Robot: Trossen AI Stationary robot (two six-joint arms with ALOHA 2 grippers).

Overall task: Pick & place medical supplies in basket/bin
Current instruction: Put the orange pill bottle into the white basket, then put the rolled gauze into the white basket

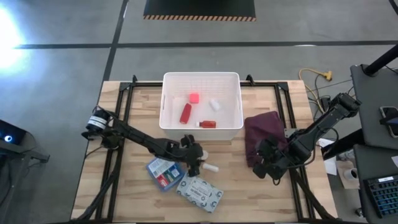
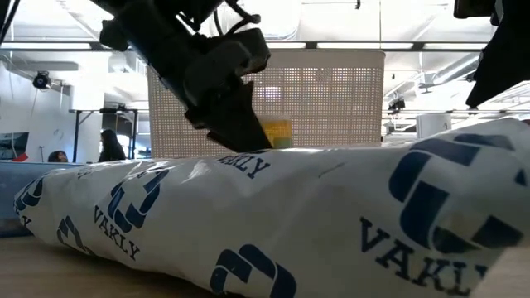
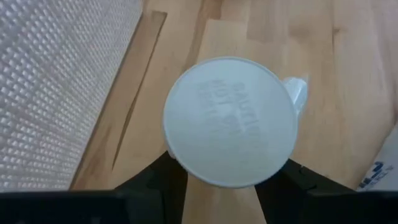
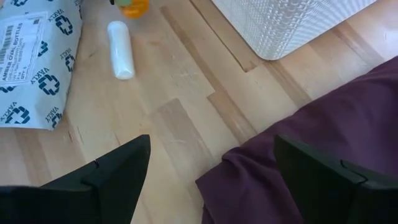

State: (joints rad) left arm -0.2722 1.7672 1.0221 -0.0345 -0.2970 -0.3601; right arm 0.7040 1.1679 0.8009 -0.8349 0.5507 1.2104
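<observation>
Near the middle of the high view, just below the white bin [image 1: 201,99], the left gripper [image 1: 194,157] hung over the table [image 1: 130,193]. Its wrist view showed a round white cap [image 3: 230,121] in the middle of the frame, set between the two dark fingers [image 3: 155,180]; whether they pressed on it or only flanked it could not be told. Right of the gripper in the high view lay a small white roll [image 1: 210,167]. Lower left of it sat the blue first-aid box [image 1: 165,172], and below that the grey-white patterned packet [image 1: 199,191], which filled the foreground of the low view with its printed lettering.

Inside the bin lay a red bottle [image 1: 185,113], a second red bottle [image 1: 208,124] on its side, a small square pink block and a small white piece [image 1: 214,104]. The bin stood at the upper middle of the table, its perforated wall rising behind the packet in the low view.

At the right of the high view the right gripper [image 1: 266,163] waited over the lower edge of the maroon cloth [image 1: 261,130], fingers [image 4: 118,168] spread wide apart with nothing between them.
</observation>
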